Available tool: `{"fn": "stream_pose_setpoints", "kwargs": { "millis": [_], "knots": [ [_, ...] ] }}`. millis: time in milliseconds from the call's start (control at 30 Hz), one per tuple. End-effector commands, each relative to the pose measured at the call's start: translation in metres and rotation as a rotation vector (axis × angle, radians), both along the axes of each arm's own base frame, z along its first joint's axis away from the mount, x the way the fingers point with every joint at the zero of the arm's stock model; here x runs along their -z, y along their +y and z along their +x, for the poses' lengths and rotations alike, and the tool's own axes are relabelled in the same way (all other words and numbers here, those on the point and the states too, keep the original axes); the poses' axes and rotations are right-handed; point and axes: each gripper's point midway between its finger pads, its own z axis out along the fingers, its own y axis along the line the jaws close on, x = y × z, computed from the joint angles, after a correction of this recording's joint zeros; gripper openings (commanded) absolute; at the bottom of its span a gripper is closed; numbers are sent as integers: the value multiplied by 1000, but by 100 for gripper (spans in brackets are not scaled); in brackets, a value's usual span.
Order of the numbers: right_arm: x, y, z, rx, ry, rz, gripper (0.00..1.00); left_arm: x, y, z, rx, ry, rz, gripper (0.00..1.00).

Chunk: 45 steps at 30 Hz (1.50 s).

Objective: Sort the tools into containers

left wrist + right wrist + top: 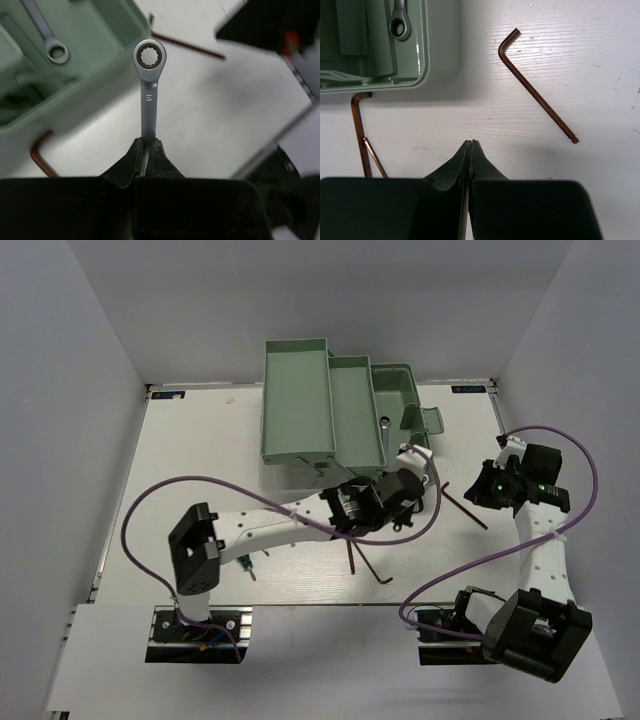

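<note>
- One wrench point(50, 41) is in the toolbox point(90, 85) already.
- left gripper point(146, 149) is clamped on the second wrench point(149, 75).
- right gripper point(471, 146) is pinched closed and empty; hex keys point(535, 85) are left on the table point(600, 60).

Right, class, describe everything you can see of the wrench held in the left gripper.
The wrench is slim, bright silver metal: a toothed ring head and a flat shank with a small stamped mark. Its other end is clamped in the shut left gripper, pointing straight out over the white table, beside a corner of the green toolbox. Only the gripper visibly touches it.
</note>
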Motion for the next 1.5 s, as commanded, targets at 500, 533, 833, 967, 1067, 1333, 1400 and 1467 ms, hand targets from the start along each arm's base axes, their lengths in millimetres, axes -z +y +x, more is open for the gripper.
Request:
{"fn": "stream_pose_setpoints", "kwargs": {
  "millis": [500, 533, 833, 967, 1067, 1333, 1400, 1467],
  "knots": [
    [8, -8, -7, 5, -17, 60, 35, -26, -27, 204, -305, -230, -5, 0],
    [10, -7, -7, -4, -15, 63, 48, -25, -30, 202, -286, -222, -10, 6],
    [36, 2, -7, -288, -15, 29, 67, -66, -35, 214, -216, -248, -126, 82],
    [56, -7, 5, -410, -55, -68, 60, -113, -23, 192, -144, -270, -181, 80],
    [80, -5, 14, -570, -81, -127, 54, -133, 2, 147, -63, -248, -198, 39],
    [110, -33, 60, -638, -74, -420, 54, -12, 155, 22, -92, 19, -83, 56],
    [110, -38, 68, -616, -85, -457, 54, 17, 180, 4, -127, 96, -45, 62],
    [107, -37, 69, -609, -91, -463, 54, 48, 206, -19, -132, 157, -14, 64]
  ]
}}
